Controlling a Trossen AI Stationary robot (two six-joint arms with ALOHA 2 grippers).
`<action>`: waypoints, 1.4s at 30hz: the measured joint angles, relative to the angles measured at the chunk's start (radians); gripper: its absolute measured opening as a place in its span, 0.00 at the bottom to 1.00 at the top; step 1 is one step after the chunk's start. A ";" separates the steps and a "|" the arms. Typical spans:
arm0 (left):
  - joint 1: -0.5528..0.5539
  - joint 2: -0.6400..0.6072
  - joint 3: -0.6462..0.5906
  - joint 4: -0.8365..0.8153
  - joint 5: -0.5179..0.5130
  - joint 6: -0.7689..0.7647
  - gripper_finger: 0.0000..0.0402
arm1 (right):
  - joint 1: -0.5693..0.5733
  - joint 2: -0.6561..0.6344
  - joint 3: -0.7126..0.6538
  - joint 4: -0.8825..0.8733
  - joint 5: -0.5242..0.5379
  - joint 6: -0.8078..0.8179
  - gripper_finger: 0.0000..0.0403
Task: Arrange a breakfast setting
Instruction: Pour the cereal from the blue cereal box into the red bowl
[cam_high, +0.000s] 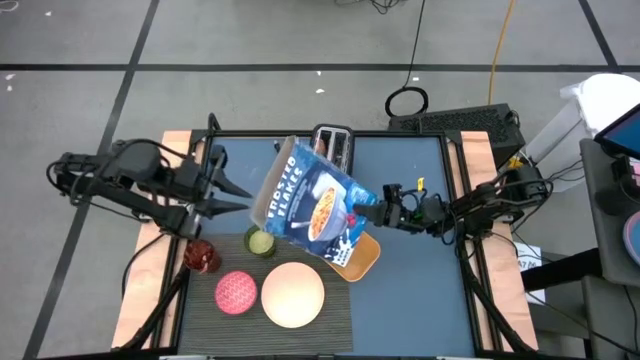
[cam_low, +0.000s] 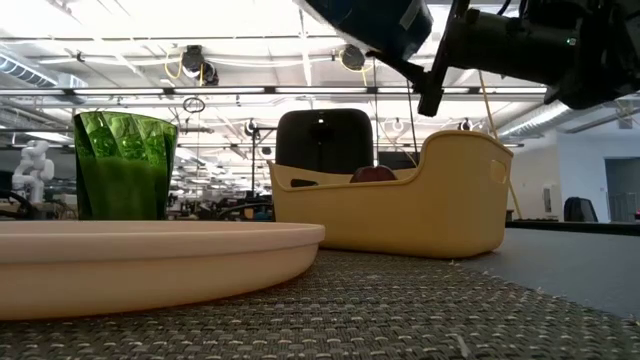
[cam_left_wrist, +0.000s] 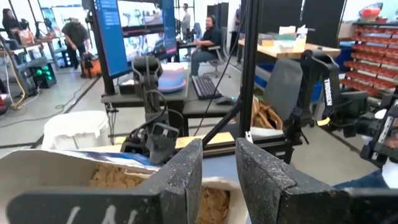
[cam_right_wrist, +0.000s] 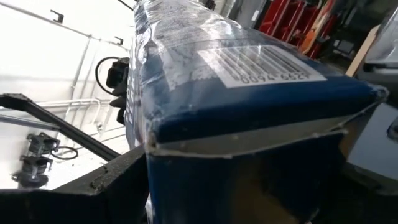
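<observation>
My right gripper (cam_high: 368, 213) is shut on the blue cereal box (cam_high: 305, 205), which is lifted and tilted over the table's middle, its open top toward the left arm. My left gripper (cam_high: 243, 197) is open just beside the box's open top (cam_left_wrist: 124, 180), where flakes show; I cannot tell whether it touches. On the dark ribbed placemat (cam_high: 330, 320) at the near edge stand the white plate (cam_high: 293, 293) and the pink bowl (cam_high: 236, 292). The green cup (cam_high: 260, 241) and the red glass (cam_high: 203, 256) stand at its far edge. The spoon does not show. My right gripper holds the box by its bottom end (cam_right_wrist: 249, 118), which sits between the two fingers; one finger (cam_right_wrist: 93, 186) shows along the box's side. The fingers come level from the table's right. The box is lifted clear and slants up toward the far left.
A yellow basket (cam_high: 358, 260) stands under the box's lower end, right of the plate. The silver-black toaster (cam_high: 332, 145) stands at the far edge. The blue table top (cam_high: 420, 290) lies right of the mat. People sit at desks beyond the table.
</observation>
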 joint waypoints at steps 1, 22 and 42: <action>0.000 -0.005 0.000 0.000 0.001 -0.002 0.26 | 0.000 0.000 0.000 0.000 0.001 -0.014 0.82; 0.000 -0.096 0.001 -0.241 -0.229 -0.118 0.26 | -0.002 -0.001 0.000 -0.166 -0.040 -0.473 0.78; 0.000 -0.097 0.001 -0.431 -0.240 -0.272 0.26 | -0.006 -0.011 0.201 -0.491 -0.256 -0.701 0.78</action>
